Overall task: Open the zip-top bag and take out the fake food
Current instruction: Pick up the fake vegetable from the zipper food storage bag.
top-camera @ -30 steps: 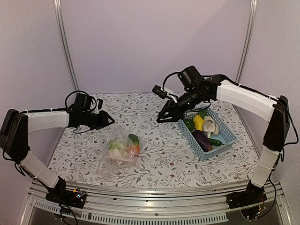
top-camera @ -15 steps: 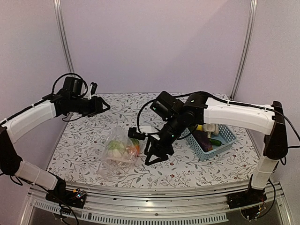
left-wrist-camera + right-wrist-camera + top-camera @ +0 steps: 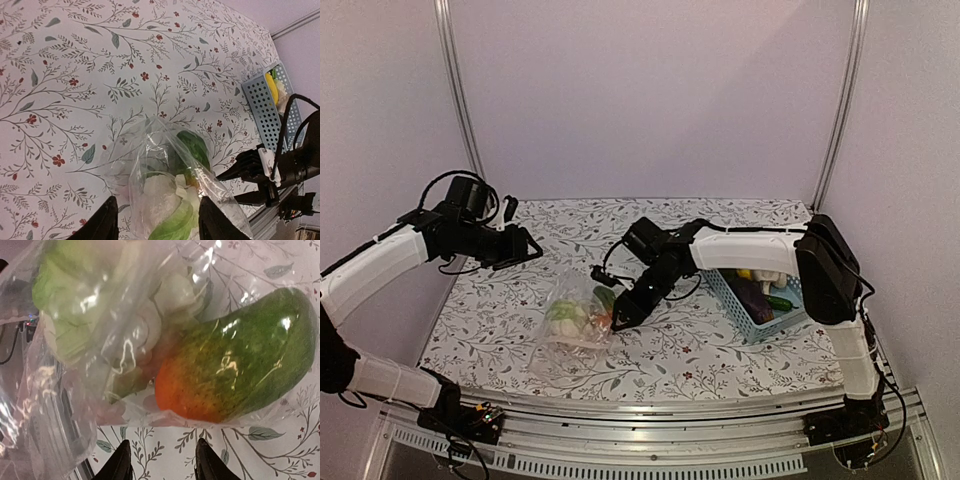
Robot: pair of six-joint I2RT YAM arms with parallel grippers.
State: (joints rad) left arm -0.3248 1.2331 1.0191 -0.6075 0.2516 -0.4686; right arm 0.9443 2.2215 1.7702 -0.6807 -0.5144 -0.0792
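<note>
Now we see the zip-top bag [image 3: 572, 322] lying left of the middle of the flowery table [image 3: 720, 350], with fake food [image 3: 240, 370] inside: a green and orange piece, plus white and leafy bits. Our right gripper [image 3: 619, 319] sits just beside the bag's right edge, fingers spread. Our left gripper [image 3: 530, 249] hangs farther left — fingers spread too. The blue basket [image 3: 738, 312] on the right holds more.

Right gripper [image 3: 618, 320] low, just beside the zip-top bag [image 3: 568, 328], fingers apart; left gripper [image 3: 528, 247] high behind it, likewise apart.
</note>
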